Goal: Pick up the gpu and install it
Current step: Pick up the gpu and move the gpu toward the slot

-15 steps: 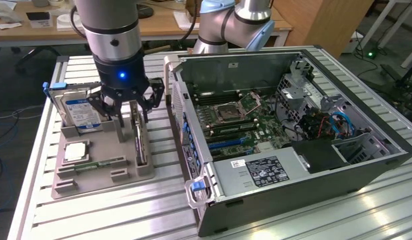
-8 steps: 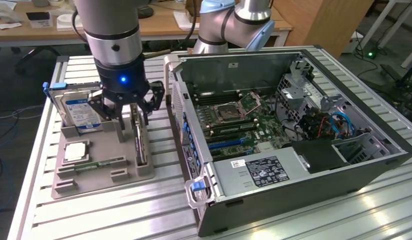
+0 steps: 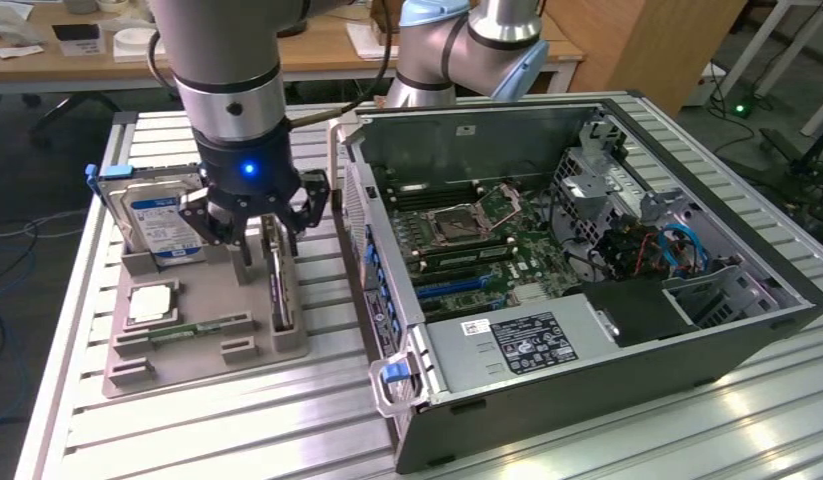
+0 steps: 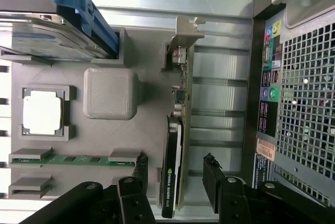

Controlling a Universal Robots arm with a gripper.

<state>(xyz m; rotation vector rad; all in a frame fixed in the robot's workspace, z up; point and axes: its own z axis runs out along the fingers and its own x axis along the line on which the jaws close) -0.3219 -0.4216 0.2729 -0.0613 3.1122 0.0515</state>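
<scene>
1. so, the pick has barely begun: my gripper (image 3: 264,245) hangs right over the gpu (image 4: 172,145) with its jaws open. one finger sits on each side of the card and, as far as i can tell, neither touches it.
2. the gpu stands on its long edge in a slot of the grey parts tray (image 3: 184,370). its silver bracket (image 4: 186,33) is at the end away from my fingers.
3. as i judge it, nothing of the task is done. the card is not yet gripped, not lifted from its slot, and not in the machine.
4. the open computer case (image 3: 731,300) lies just beside the tray, on the exterior view's right, with its side off and the motherboard (image 3: 478,235) bare. a blue slot (image 3: 451,287) on the board looks free, and i guess that is where the card belongs, though i cannot be sure.
5. other parts share the tray:
   - a hard drive (image 3: 164,220) with a blue label, standing upright near my gripper on the exterior view's left
   - a processor (image 4: 43,111) lying flat in its pocket
   - a green memory stick (image 4: 73,158) on edge
   - a plain grey block (image 4: 111,93) between them and the gpu
6. what crowds me, i think, is the hard drive close on one side and the case wall close on the other. inside the case, the power supply (image 3: 518,340) and the blue cables (image 3: 685,250) sit near the board and leave little room around it.
</scene>
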